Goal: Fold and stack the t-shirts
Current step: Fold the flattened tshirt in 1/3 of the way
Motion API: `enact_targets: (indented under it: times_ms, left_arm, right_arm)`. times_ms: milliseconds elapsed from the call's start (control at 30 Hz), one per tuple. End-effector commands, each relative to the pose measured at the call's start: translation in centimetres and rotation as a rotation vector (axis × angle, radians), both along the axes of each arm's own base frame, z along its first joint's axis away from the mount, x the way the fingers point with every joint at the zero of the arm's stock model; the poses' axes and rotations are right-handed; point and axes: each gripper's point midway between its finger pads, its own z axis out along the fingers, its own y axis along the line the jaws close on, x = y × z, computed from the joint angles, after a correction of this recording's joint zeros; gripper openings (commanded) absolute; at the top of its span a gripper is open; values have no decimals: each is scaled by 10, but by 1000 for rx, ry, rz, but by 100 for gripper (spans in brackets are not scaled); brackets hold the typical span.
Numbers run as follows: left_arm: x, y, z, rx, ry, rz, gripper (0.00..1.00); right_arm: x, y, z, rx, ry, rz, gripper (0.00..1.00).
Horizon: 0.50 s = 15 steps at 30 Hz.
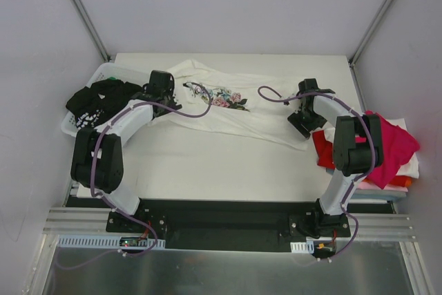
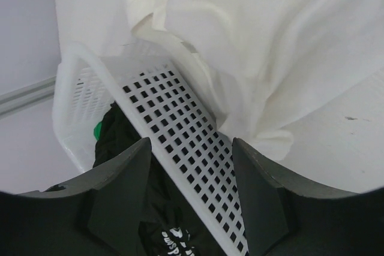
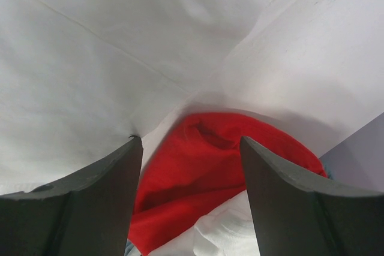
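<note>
White floral-print cloth t-shirt (image 1: pixel 231 114) lies spread across white counter (image 1: pixel 207 170); left hand (image 2: pixel 192 148) parted, empty, above white perforated plastic basket (image 2: pixel 174 121); right hand (image 3: pixel 192 145) wide, empty, over red cloth t-shirt (image 3: pixel 204 169).

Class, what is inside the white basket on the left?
A black t-shirt with white print fills it and spills over the rim of the basket. Whatever lies beneath the shirt is covered, except for a bit of green at its edge.

Left arm (image 1: pixel 128 121) and right arm (image 1: pixel 336 195) are being seen with white links, black joint housings. Purple cable (image 1: pixel 176 108) is being looped along each. Fingers (image 2: pixel 120 175) are being shown dark grey, wedge-shaped.
</note>
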Motion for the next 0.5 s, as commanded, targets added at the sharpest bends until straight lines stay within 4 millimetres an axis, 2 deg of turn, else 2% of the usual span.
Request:
enact_targets:
  times_ms: [0, 167, 233, 400, 467]
  left_arm:
    - [-1, -2, 38, -52, -90, 0, 56]
    - [0, -12, 66, -126, -151, -16, 63]
    - [3, -15, 69, -144, -156, -20, 63]
    - [13, -27, 52, -201, -108, -16, 63]
    - [18, -35, 41, -243, -78, -5, 64]
  right_arm:
    - [8, -7, 17, -26, -51, -13, 69]
    - [12, -7, 21, -24, -66, -21, 69]
    - [13, -6, 22, -18, -71, -24, 69]
    - [14, -1, 31, 12, -99, -31, 70]
    - [16, 5, 41, 42, -121, -32, 70]
